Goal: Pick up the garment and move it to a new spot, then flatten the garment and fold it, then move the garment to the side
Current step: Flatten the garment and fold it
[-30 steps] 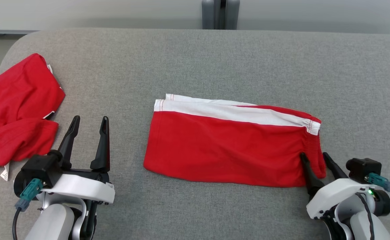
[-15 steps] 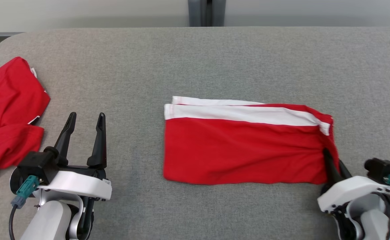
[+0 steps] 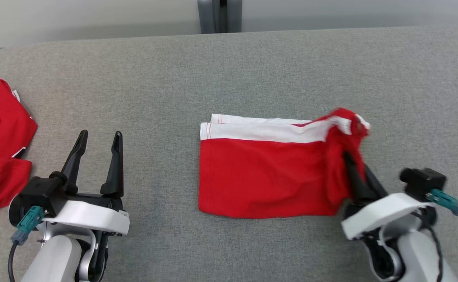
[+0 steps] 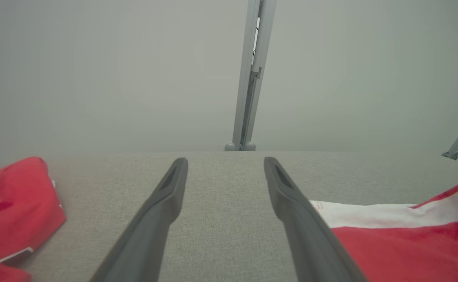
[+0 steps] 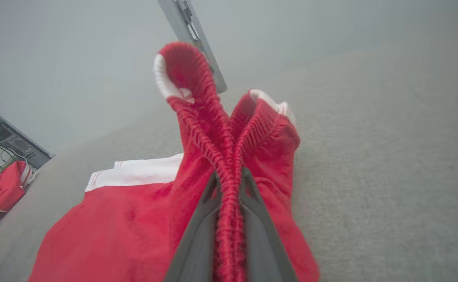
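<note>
The garment (image 3: pixel 264 172) is a pair of red shorts with a white side stripe, folded flat on the grey table (image 3: pixel 252 70). My right gripper (image 3: pixel 356 162) is shut on its ribbed waistband at the right end and holds that end raised and bunched. In the right wrist view the waistband (image 5: pixel 229 149) is pinched between the two fingers (image 5: pixel 197 235) and loops upward. My left gripper (image 3: pixel 98 135) hovers open and holds nothing at the lower left, well apart from the shorts. The left wrist view shows the garment (image 4: pixel 401 243) to the right of the left gripper (image 4: pixel 225 160).
A second red garment (image 3: pixel 0 141) lies crumpled at the table's left edge, also seen as red cloth (image 4: pixel 13 207) in the left wrist view. A grey post (image 3: pixel 219 15) stands behind the table's far edge.
My right gripper closed on the waistband, then lifted the shorts' right end, bunching the cloth. The head camera has turned right. The left gripper stayed open.
</note>
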{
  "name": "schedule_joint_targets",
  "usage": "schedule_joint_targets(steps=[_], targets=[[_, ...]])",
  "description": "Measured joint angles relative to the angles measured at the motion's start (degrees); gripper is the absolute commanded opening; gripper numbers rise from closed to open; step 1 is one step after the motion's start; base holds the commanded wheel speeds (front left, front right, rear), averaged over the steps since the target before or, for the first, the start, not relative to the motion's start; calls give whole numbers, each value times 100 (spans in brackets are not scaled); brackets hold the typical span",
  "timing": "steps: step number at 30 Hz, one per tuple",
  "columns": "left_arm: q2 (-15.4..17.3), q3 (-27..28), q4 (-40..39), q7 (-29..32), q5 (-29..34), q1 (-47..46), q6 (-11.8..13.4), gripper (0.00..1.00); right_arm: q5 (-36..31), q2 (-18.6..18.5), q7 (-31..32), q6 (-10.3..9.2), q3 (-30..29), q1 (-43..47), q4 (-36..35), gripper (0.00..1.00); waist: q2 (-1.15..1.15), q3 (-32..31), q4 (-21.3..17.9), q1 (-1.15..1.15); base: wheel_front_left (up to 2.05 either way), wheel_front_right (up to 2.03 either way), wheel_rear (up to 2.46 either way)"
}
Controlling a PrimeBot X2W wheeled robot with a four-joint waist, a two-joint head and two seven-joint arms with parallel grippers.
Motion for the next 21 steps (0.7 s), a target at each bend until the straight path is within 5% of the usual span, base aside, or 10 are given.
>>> schedule_joint_targets(steps=[8,19,21], targets=[[-19,-98,3,31,9,-80,-3,100,458,12,222,0,1479,-452,-750,0,0,30,68,0,0,0,0],[-152,-211,137,30,-21,-177,-71,100,1065,20,120,0,2675,-1474,680,0,0,124,443,0,0,0,0],[-174,-221,157,27,-22,-219,-85,100,1155,20,74,0,2808,-1623,971,46,0,161,524,0,0,0,0]])
